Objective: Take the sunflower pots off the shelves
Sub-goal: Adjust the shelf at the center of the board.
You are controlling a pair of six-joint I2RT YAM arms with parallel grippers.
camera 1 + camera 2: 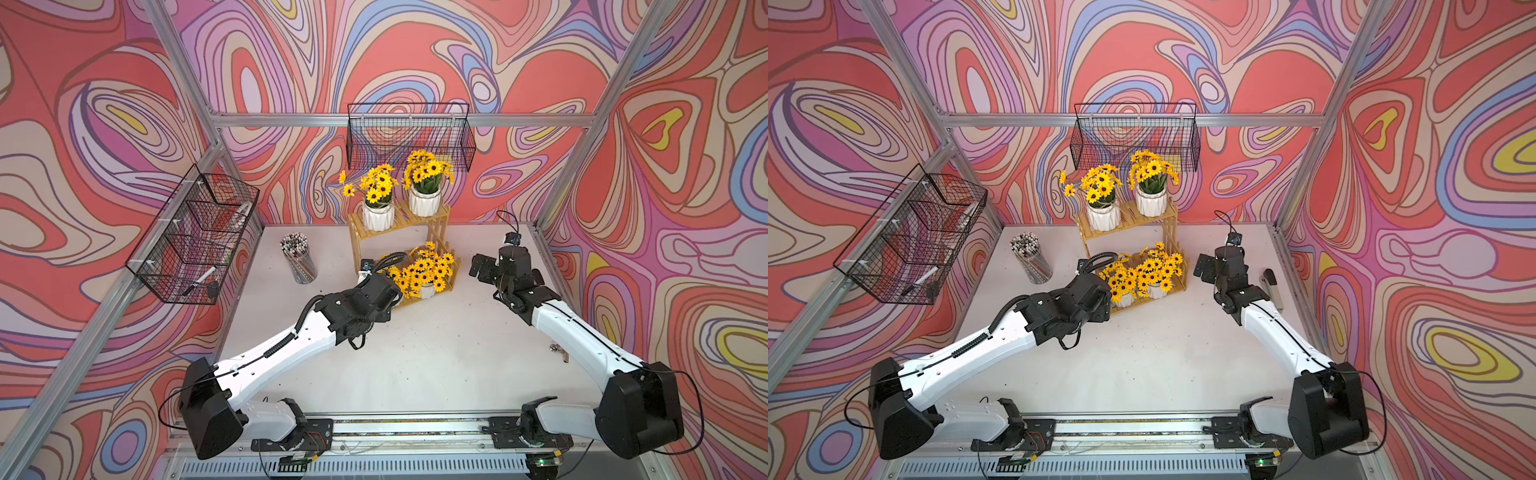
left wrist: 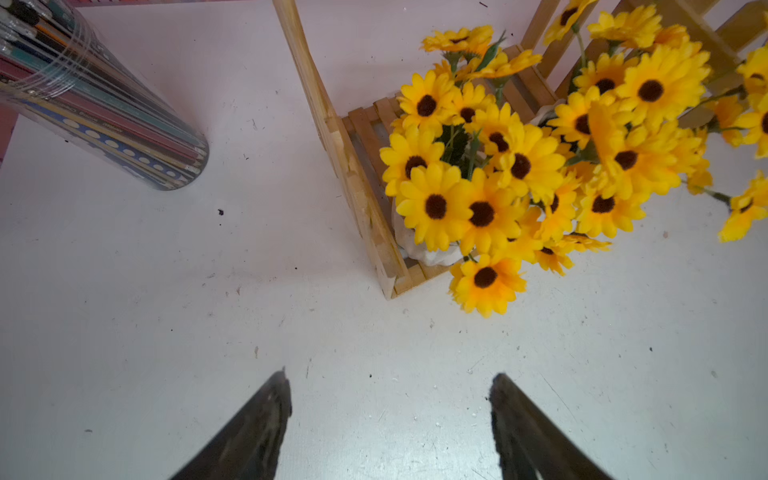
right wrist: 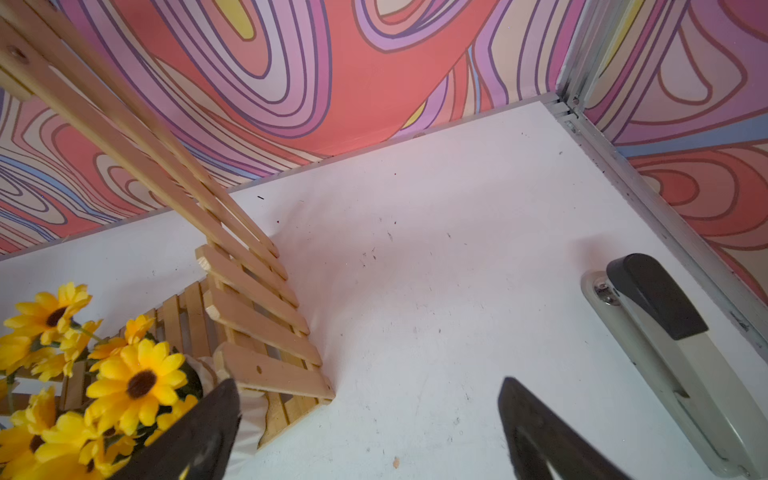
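Note:
The yellowish wooden shelves stand at the back of the white table. Two sunflower pots sit on the upper tier. Two more sit on the lower tier under dense yellow blooms. My left gripper hangs open over bare table just in front of the rack's lower left corner, beside the nearest white pot, with nothing between its fingers. My right gripper is open beside the rack's right end. Its fingers are clear of the lower right pot.
A clear cup of pencils stands left of the rack. Black wire baskets hang on the back wall and the left wall. A stapler lies by the right table edge, and keys lie nearer the front.

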